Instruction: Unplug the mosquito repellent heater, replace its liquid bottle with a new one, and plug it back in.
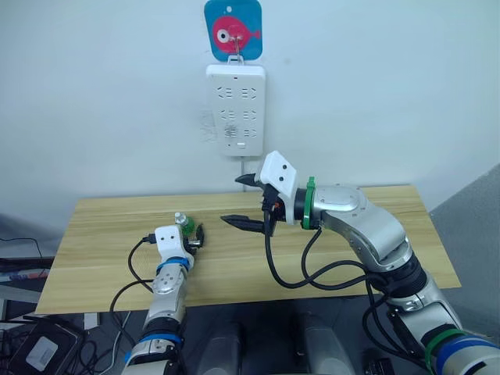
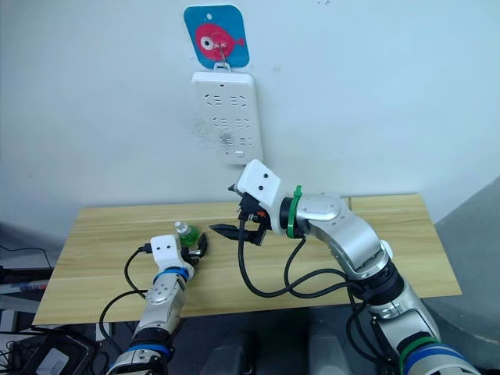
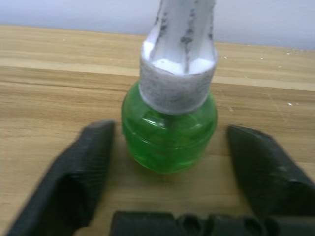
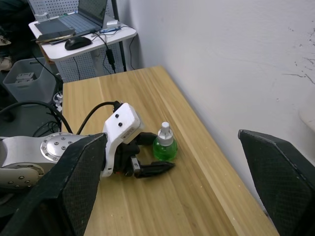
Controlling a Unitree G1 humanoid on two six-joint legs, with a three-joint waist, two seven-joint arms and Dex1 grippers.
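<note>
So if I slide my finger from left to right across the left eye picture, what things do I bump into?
Left claw around the green bottle on the table → white power strip up on the wall → right claw, wide open.

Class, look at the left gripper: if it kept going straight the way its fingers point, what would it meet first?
The green bottle. It stands upright on the table, between the open fingers of the left gripper, not yet touched. Beyond it the table runs on to the wall.
</note>
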